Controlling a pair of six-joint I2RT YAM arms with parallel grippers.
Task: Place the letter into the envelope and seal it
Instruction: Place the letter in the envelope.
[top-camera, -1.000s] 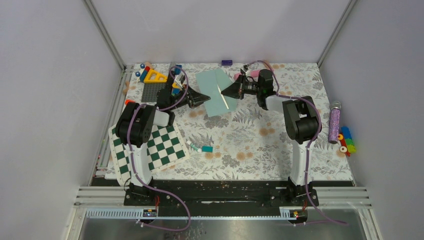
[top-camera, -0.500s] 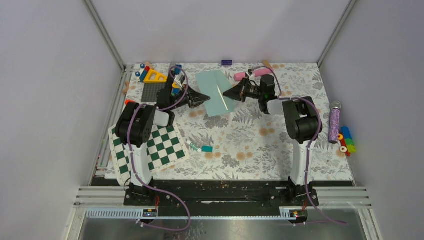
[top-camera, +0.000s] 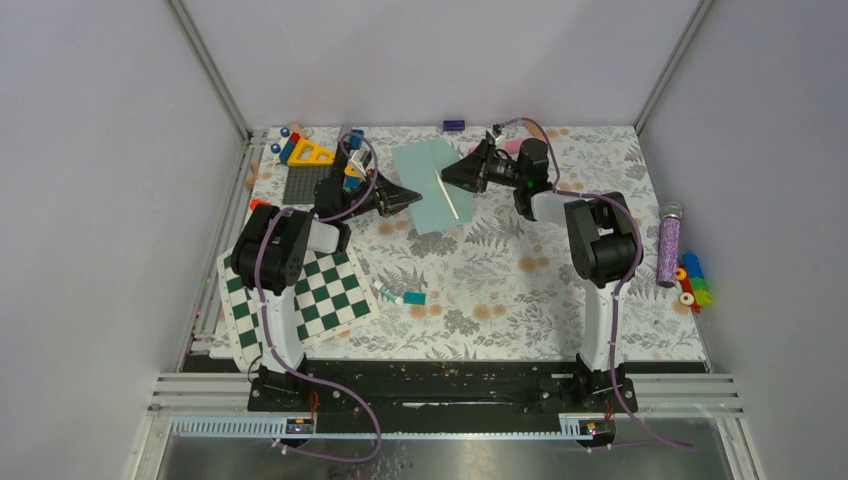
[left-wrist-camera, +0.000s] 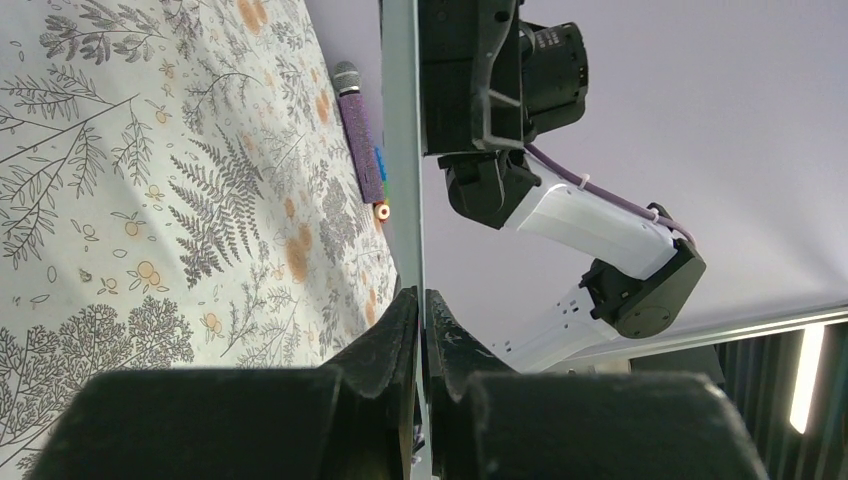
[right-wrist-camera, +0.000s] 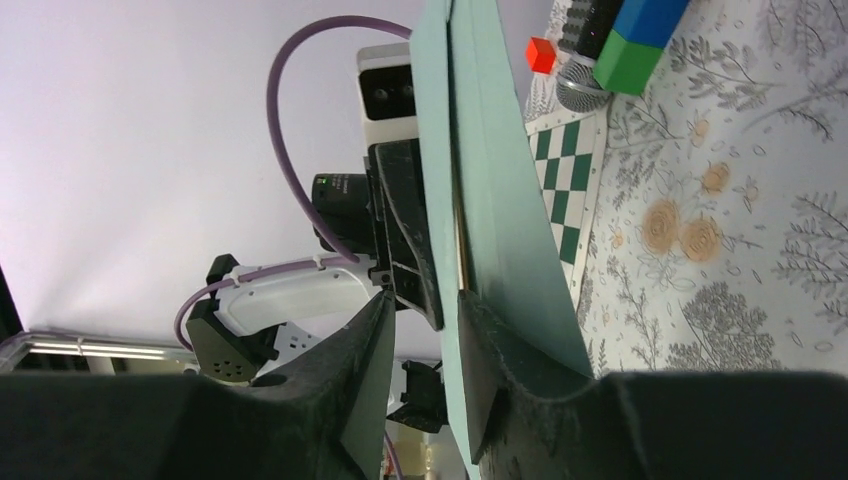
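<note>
The teal envelope (top-camera: 428, 180) is at the back middle of the table, held up at its left edge by my left gripper (top-camera: 416, 197), which is shut on it. The left wrist view shows it edge-on as a thin blade (left-wrist-camera: 402, 150) pinched between the fingers of the left gripper (left-wrist-camera: 421, 300). A cream strip of the letter (top-camera: 450, 198) shows along the envelope's opening; in the right wrist view it is a thin tan line (right-wrist-camera: 459, 235) between the teal layers (right-wrist-camera: 490, 170). My right gripper (top-camera: 447, 176) (right-wrist-camera: 425, 310) is open, its jaws either side of the envelope's right edge.
A green-white checkerboard (top-camera: 300, 295) lies by the left arm. Toy blocks and a yellow triangle (top-camera: 312, 152) sit back left. A small teal block (top-camera: 414, 298) lies mid-table. A purple microphone (top-camera: 668, 245) and coloured blocks (top-camera: 692, 280) are at the right edge.
My right gripper was shut on the envelope's right edge and has opened, shifting slightly toward the back. The left gripper and envelope have stayed put.
</note>
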